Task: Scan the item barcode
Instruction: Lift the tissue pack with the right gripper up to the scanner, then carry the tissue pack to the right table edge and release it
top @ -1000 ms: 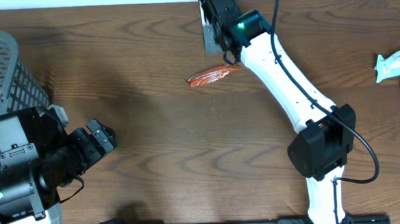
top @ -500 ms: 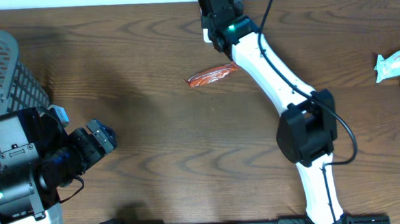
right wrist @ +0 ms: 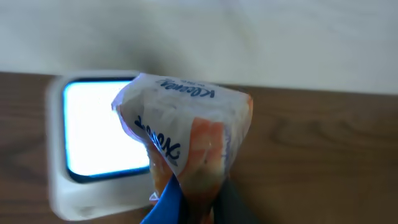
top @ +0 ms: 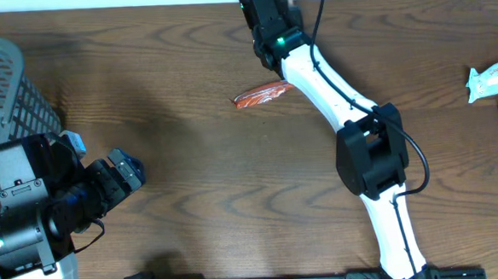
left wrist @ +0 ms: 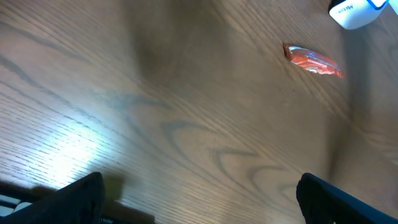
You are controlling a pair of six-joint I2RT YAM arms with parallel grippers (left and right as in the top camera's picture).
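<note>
A soft tissue pack (right wrist: 186, 130) is hanging upright in the middle of the right wrist frame. It is showing a white crinkled top with blue script lettering and an orange band running down its front. Its lower end is sitting pinched between the fingers (right wrist: 233, 204) at the bottom edge, which are mostly hidden. The scanner (right wrist: 87, 146), a white rounded box, is standing behind it at left on the brown counter (right wrist: 311, 155). Its bright window is glowing, and the pack is overlapping its right side.
</note>
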